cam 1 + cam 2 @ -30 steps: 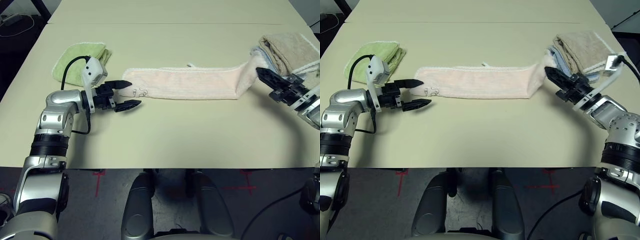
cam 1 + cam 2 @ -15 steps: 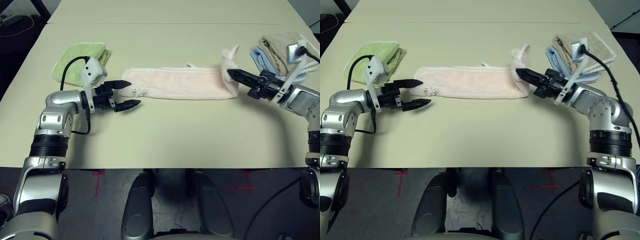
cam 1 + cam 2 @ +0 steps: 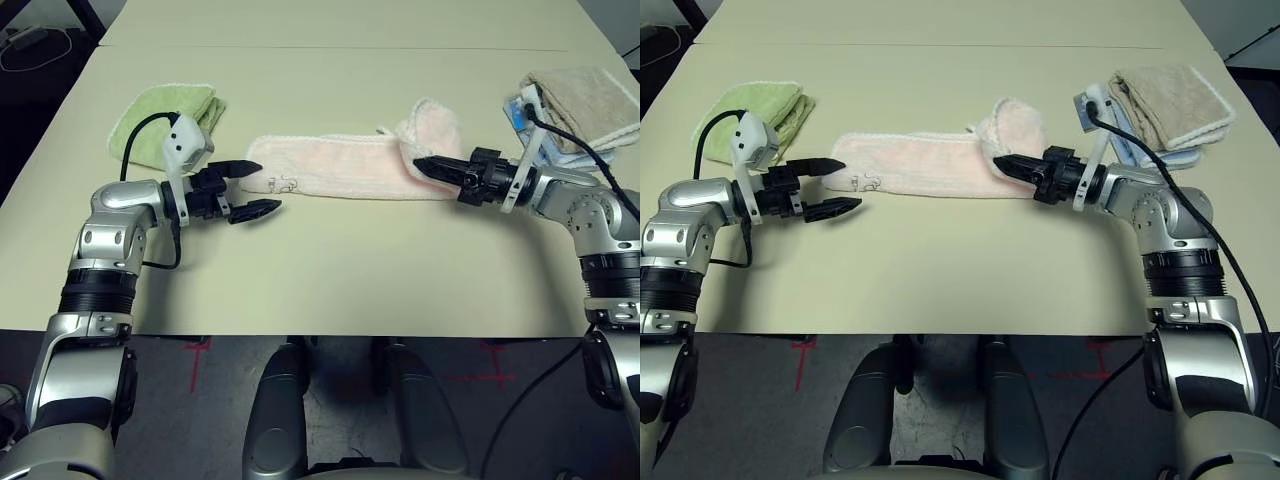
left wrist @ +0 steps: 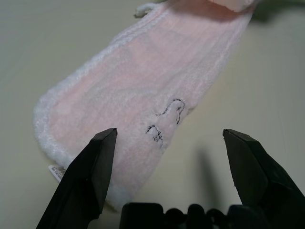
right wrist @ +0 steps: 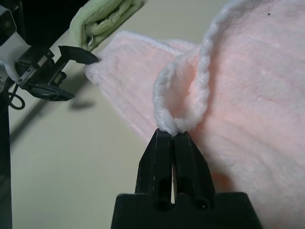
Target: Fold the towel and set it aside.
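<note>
Towel [image 3: 350, 165] looked soft, light and floppy; right gripper [image 5: 172, 135] pinched its stitched hem, left gripper [image 3: 262, 188] stood spread beside its embroidered end.

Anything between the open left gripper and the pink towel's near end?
Nothing: in the left wrist view, the towel's near end lies right at the left gripper's fingers.

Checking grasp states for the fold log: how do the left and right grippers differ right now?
The left gripper stands open, empty, at the end of the pink towel with the embroidered mark; the right gripper is shut on that towel's edging at the other end. The towel lies flat before the left gripper, but is lifted and doubled back at the right. Shared: both point inward, facing each other along the towel.
</note>
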Action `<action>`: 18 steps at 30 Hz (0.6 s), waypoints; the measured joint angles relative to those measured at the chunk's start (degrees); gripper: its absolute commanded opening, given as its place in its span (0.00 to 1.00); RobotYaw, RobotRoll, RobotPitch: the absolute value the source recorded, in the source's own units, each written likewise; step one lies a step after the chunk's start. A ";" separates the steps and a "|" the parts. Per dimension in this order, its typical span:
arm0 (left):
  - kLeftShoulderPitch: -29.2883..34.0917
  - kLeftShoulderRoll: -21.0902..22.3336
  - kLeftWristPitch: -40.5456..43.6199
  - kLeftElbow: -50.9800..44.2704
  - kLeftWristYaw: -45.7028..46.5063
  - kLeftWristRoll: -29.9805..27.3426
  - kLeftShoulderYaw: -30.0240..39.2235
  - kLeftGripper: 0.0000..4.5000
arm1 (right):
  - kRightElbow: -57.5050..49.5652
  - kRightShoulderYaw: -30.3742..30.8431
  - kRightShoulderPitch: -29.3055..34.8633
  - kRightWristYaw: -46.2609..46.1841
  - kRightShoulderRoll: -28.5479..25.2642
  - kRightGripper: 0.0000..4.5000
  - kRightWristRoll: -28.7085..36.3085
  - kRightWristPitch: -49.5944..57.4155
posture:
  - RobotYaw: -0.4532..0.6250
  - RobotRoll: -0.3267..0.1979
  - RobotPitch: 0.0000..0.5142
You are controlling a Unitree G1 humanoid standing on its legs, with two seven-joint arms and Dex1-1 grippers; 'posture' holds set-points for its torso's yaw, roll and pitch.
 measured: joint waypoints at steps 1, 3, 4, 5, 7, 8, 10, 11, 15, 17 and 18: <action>0.00 0.00 -0.02 0.00 0.01 0.01 0.00 1.00 | 0.00 0.57 0.01 0.10 0.15 0.01 -0.44 0.01 | 0.43 0.62 0.46; -0.01 -0.01 -0.09 0.01 0.02 0.04 -0.01 1.00 | 0.00 1.60 0.02 -0.05 0.78 0.12 -1.58 0.01 | 0.43 0.62 0.46; -0.01 -0.01 -0.10 0.01 0.02 0.05 -0.02 1.00 | 0.00 1.77 0.02 -0.20 1.10 0.16 -1.77 0.02 | 0.43 0.62 0.46; -0.03 -0.02 -0.11 0.00 0.02 0.06 -0.04 1.00 | 0.00 1.97 0.00 -0.40 1.45 0.23 -2.29 0.06 | 0.43 0.62 0.46; -0.04 -0.02 -0.11 0.01 0.04 0.09 -0.04 1.00 | 0.01 2.25 -0.05 -0.60 1.83 0.41 -2.82 0.20 | 0.44 0.62 0.46; -0.04 -0.03 -0.11 0.01 0.07 0.09 -0.05 1.00 | 0.01 2.51 -0.17 -0.59 1.92 0.49 -2.89 0.25 | 0.44 0.62 0.45; -0.04 -0.04 -0.11 0.01 0.21 0.10 -0.06 1.00 | 0.01 2.70 -0.51 -0.44 2.06 0.64 -2.90 0.58 | 0.43 0.62 0.45; -0.04 -0.05 -0.11 0.01 0.23 0.11 -0.06 1.00 | 0.01 2.67 -0.71 -0.32 2.06 0.74 -2.82 0.87 | 0.43 0.62 0.45; -0.09 -0.08 -0.11 0.01 0.44 0.12 -0.13 1.00 | 0.00 0.19 -0.96 2.13 1.74 1.00 -0.06 1.61 | 0.43 0.62 0.45; -0.11 -0.08 -0.11 0.01 0.45 0.12 -0.14 1.00 | 0.00 -1.67 -0.97 3.59 0.68 1.00 1.17 1.66 | 0.43 0.62 0.45; -0.11 -0.08 -0.11 0.01 0.45 0.12 -0.14 1.00 | 0.00 -2.92 -0.99 4.18 0.10 1.00 1.89 1.71 | 0.42 0.62 0.45</action>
